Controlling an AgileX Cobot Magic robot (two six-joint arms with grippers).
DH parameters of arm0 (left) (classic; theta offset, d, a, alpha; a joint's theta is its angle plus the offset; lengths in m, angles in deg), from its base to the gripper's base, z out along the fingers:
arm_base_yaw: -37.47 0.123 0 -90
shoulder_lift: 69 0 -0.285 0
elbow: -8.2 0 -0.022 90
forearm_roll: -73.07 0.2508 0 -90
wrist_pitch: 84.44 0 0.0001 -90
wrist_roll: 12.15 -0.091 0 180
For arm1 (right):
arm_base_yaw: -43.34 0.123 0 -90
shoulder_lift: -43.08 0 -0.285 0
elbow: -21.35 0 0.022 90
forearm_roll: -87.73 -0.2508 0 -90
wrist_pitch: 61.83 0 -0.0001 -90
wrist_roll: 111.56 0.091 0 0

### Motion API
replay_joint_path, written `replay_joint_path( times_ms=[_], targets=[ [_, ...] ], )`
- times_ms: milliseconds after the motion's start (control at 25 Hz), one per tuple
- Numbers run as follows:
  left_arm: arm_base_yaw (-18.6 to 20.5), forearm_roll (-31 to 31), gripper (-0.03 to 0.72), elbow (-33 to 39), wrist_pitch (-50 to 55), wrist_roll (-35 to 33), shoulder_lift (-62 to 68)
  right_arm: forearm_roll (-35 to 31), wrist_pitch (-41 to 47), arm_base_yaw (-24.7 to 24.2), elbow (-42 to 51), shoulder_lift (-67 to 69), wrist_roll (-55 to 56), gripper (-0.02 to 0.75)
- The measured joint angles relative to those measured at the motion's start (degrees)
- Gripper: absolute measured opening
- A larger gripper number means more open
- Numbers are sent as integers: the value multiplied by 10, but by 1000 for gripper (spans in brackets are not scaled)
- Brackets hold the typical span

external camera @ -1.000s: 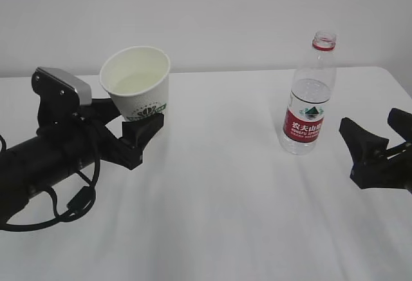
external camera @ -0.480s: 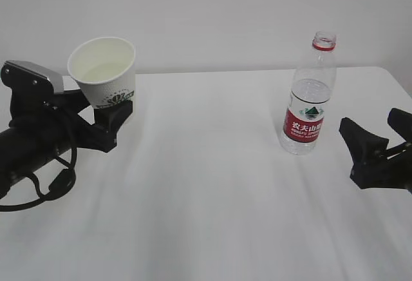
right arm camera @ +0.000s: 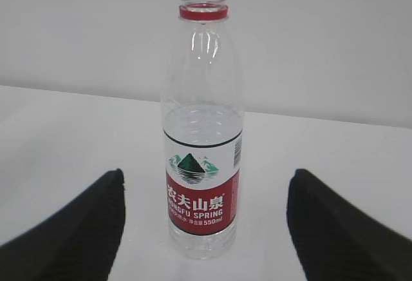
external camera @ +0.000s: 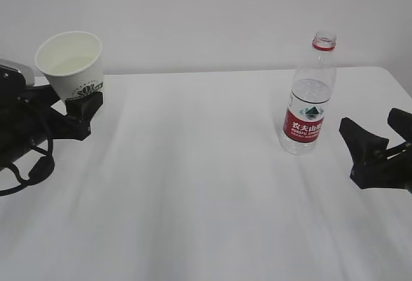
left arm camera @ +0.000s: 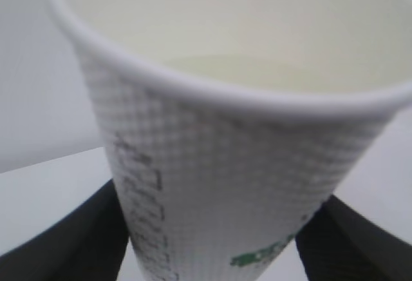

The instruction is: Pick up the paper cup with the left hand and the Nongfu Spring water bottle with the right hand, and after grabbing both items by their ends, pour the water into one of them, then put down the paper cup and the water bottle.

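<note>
The white paper cup with its green logo hangs above the table at the far left, tilted slightly. My left gripper is shut on its narrow base. In the left wrist view the cup fills the frame between the two black fingers; a flat pale surface shows low inside it. The Nongfu Spring water bottle stands upright and uncapped on the table at the right. My right gripper is open just right of it, not touching. The bottle stands beyond and between the spread fingers.
A white table runs the width of the view, with a plain white wall behind it. The left arm's black cable loops down near the table's left edge.
My left arm has carried the cup well to the left. The bottle and the right arm have not moved.
</note>
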Motion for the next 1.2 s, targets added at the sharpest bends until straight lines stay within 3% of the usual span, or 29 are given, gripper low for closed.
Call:
replay_joint_path(
  times_ms=[1200],
  targets=[
    [109, -102, 546, 0, 0, 18, 0, 0, 4, 0, 0, 0, 0, 593]
  ],
)
